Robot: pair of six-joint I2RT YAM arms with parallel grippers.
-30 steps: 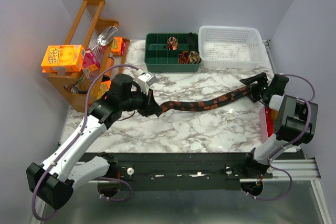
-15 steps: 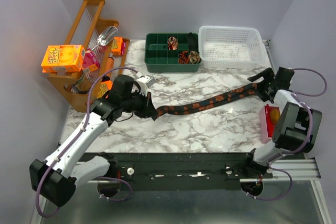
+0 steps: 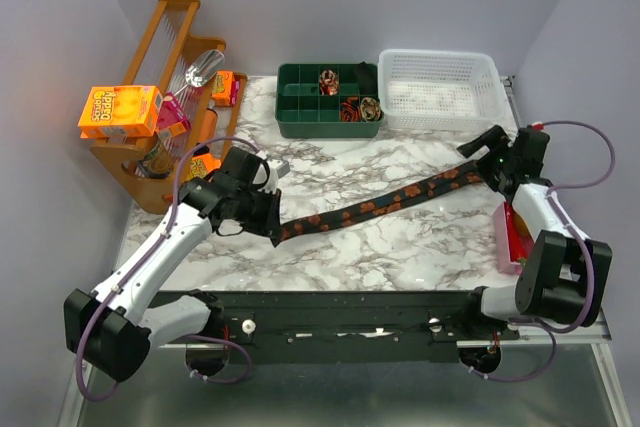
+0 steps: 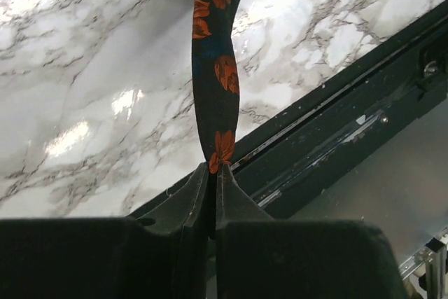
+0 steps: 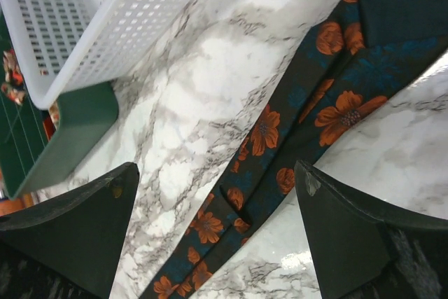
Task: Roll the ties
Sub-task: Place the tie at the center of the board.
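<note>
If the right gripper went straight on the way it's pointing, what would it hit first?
Probably the tie, lying on the marble table right between the open fingers of the right gripper. Depth is unclear, so I can't say how soon.

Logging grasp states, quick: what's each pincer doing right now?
Left pincer: closed on the tie.
Right pincer: open, holding nothing, over the tie.
</note>
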